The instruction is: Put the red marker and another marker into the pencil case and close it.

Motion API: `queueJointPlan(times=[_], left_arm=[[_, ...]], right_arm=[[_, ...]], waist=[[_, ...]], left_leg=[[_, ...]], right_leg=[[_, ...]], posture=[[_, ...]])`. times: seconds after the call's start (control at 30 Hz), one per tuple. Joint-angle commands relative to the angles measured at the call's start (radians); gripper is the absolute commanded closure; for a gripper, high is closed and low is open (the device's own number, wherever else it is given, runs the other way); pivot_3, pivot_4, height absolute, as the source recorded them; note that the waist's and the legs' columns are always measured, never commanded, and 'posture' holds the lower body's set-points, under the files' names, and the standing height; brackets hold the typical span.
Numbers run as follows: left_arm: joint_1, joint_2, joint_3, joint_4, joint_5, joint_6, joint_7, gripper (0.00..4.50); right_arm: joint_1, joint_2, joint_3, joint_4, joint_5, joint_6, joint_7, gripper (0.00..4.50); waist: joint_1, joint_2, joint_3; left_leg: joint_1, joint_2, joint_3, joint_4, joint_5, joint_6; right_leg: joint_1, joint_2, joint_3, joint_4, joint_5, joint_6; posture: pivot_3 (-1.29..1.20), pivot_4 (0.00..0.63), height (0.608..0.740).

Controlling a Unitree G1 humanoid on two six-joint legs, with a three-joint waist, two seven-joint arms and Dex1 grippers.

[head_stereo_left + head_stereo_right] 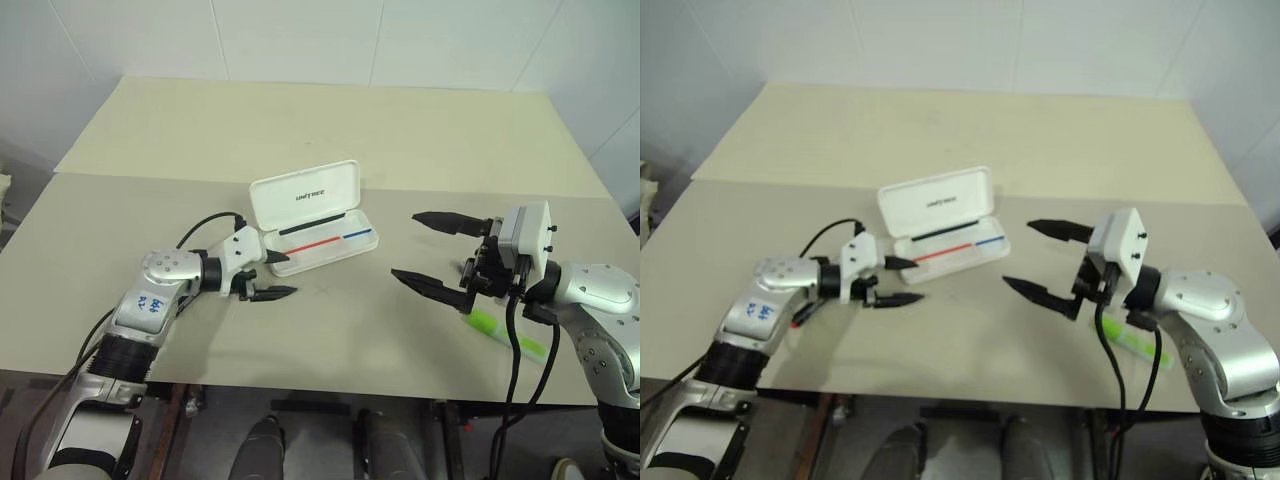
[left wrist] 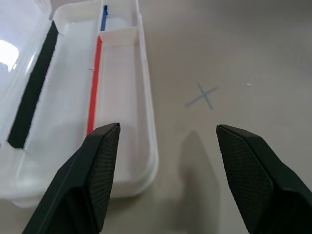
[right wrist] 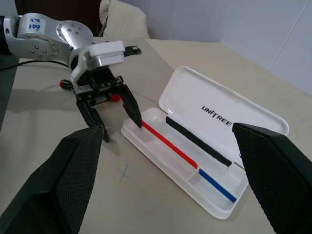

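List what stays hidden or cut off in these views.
- red marker: right wrist view, barrel hidden behind the left gripper; just its red ends visible.
- lime-green marker: head views, one end hidden behind the right gripper, and a cable crosses it.
- pencil case: left wrist view, lid cut off by the picture's edge.

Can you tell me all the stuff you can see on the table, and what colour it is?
pencil case: one, white, open near the table's middle, lid up, red and blue stripes inside.
green marker: one, lime green, lying near the table's front edge under the right arm.
red marker: one, dark with red ends, lying on the table behind the left arm.
table: one, beige, with a small pen cross in front of the case.
left claw: black fingers, open, at the case's near end.
right claw: black fingers, open wide, empty.
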Motion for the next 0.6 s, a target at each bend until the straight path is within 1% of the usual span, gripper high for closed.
queueJointPlan(times=[0.03, 0.2, 0.23, 0.3, 0.53, 0.6], left_arm=[[-0.029, -0.015, -0.008, 0.021, 0.018, -0.019, 0.004, 1.25], [-0.066, -0.027, -0.022, 0.063, 0.045, -0.014, 0.004, 1.25], [-0.073, -0.024, -0.027, 0.071, 0.053, -0.016, 0.0, 1.61], [-0.088, -0.016, -0.039, 0.082, 0.066, -0.007, -0.017, 2.13], [-0.121, -0.004, -0.053, 0.095, 0.101, 0.002, -0.035, 4.48], [-0.126, 0.001, -0.059, 0.095, 0.11, -0.002, -0.042, 4.48]], right_arm=[[-0.007, 0.011, -0.014, -0.058, 0.01, -0.012, -0.029, 0.0], [-0.013, 0.018, -0.018, -0.091, 0.019, -0.008, -0.061, 0.0], [-0.017, 0.019, -0.017, -0.093, 0.018, -0.008, -0.066, 0.0], [-0.028, 0.022, -0.014, -0.096, 0.017, -0.01, -0.074, 0.0], [-0.046, 0.027, -0.009, -0.089, 0.016, -0.01, -0.076, 0.0], [-0.041, 0.023, -0.011, -0.087, 0.017, -0.01, -0.07, 0.0]], waist=[[-0.001, 0.0, 0.0], [-0.002, 0.0, 0.0], [-0.002, 0.0, 0.0], [-0.002, 0.0, 0.0], [-0.002, 0.0, 0.0], [-0.001, 0.0, 0.0]], left_leg=[[0.0, 0.0, 0.0, 0.0, 0.0, 0.0], [0.0, 0.0, 0.0, 0.0, 0.0, 0.0], [0.0, 0.0, 0.0, 0.0, 0.0, 0.0], [0.0, 0.0, 0.0, 0.0, 0.0, 0.0], [0.0, 0.0, 0.0, 0.0, 0.0, 0.0], [0.0, 0.0, 0.0, 0.0, 0.0, 0.0]], right_leg=[[0.0, 0.0, 0.0, 0.0, 0.0, 0.0], [0.0, 0.0, 0.0, 0.0, 0.0, 0.0], [0.0, 0.0, 0.0, 0.001, 0.0, 0.0], [0.0, 0.0, 0.0, 0.001, 0.0, 0.0], [0.0, 0.0, 0.0, 0.001, 0.0, 0.0], [0.0, 0.0, 0.0, 0.001, 0.0, 0.0]], posture=[[0.0, 0.15, 0.74], [0.0, 0.15, 0.74], [0.0, 0.15, 0.74], [0.0, 0.15, 0.74], [0.0, 0.15, 0.74], [0.0, 0.15, 0.74]])
